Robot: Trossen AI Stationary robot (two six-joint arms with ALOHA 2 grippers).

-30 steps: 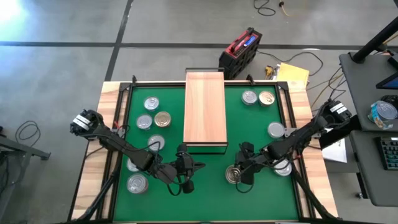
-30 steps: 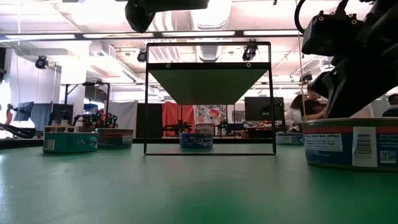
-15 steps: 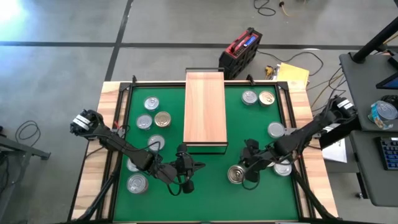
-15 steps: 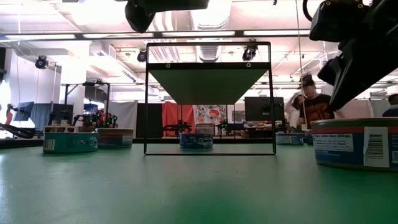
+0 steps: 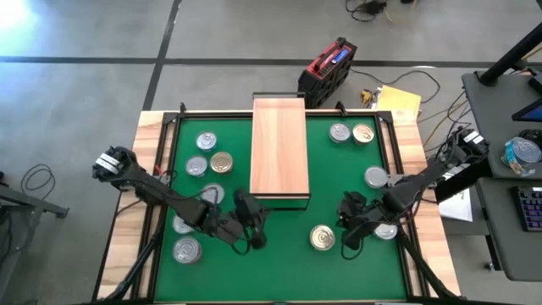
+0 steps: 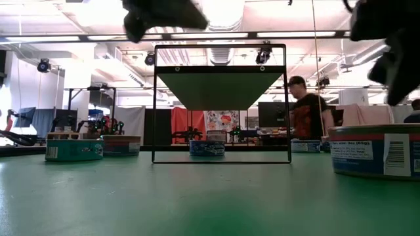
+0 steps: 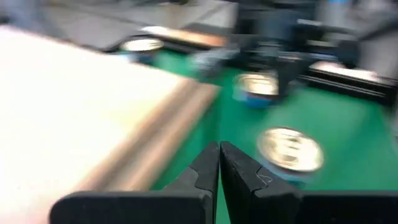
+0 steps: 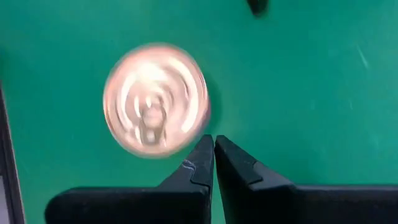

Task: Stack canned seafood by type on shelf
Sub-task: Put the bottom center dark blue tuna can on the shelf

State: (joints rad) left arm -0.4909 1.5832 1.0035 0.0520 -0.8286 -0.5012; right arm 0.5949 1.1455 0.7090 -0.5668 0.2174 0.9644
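right gripper (image 5: 349, 240) backed off gold-lid can (image 5: 322, 239); both grippers shut, empty.

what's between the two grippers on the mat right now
In the high view, one gold-lidded can sits on the green mat between the left gripper and the right gripper, nearer the right one. Both grippers are shut and hold nothing.

Blur, cropped edges, and a few tins I can't see whole.

Past my left gripper (image 7: 219, 163) the shelf (image 7: 81, 118) and tin (image 7: 290, 148) smear with blur, and my right arm beyond is a dark shape. Before my right gripper (image 8: 214, 157), the tin's lid (image 8: 155, 99) is too blurred to read. In the low view, the frame's edge crops the near tin (image 6: 374, 151). My left arm covers part of one tin (image 5: 212, 196).
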